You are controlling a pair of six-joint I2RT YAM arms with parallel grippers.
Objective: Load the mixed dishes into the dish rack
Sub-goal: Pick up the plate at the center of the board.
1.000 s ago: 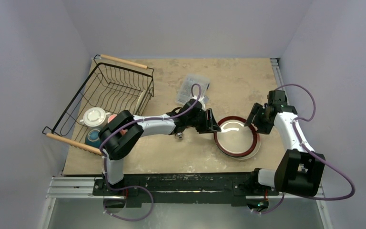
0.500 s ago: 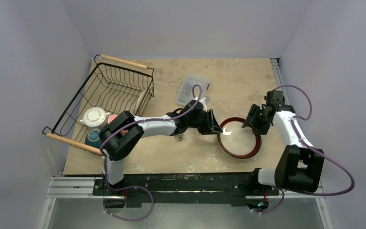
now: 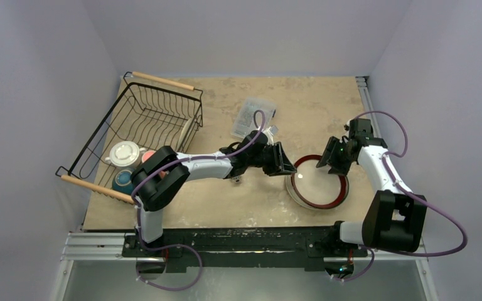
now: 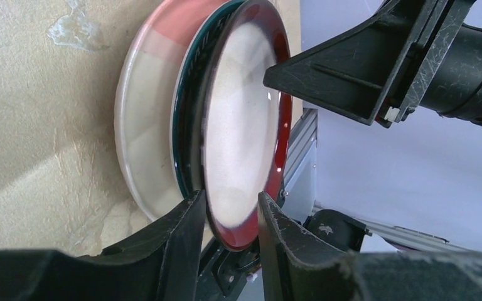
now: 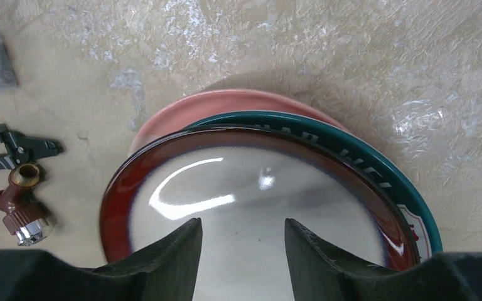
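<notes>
Nearby, pliers (image 5: 22, 149), brass fitting (image 5: 20, 210) beside red-rimmed plate (image 5: 257, 188), clear box (image 3: 254, 116) behind

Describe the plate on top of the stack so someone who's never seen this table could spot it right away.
Start at the tan table and look right of its middle, where three plates are stacked. The red-rimmed plate is the top one: cream centre, glossy dark red rim, unlike the teal-rimmed plate and pink plate beneath it.

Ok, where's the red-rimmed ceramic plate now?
Top view, right of centre: red-rimmed plate atop a teal-rimmed plate and pink plate, between left claw and right claw.
</notes>
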